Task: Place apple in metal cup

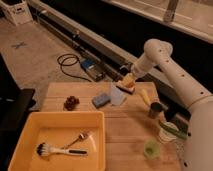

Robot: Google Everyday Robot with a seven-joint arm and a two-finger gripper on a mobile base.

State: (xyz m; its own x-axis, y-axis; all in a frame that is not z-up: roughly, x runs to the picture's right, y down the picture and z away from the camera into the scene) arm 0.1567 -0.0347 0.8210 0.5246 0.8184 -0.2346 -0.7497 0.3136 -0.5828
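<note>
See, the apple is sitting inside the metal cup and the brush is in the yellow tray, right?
Not quite. The apple isn't inside the metal cup; the pincer holds it above the far edge of the table, as the camera view shows. The brush is in the yellow tray.

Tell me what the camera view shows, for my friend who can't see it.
A white robot arm's gripper holds the apple over the wooden table's far edge, left of the metal cup. A yellow tray with a brush and fork sits front left.
</note>
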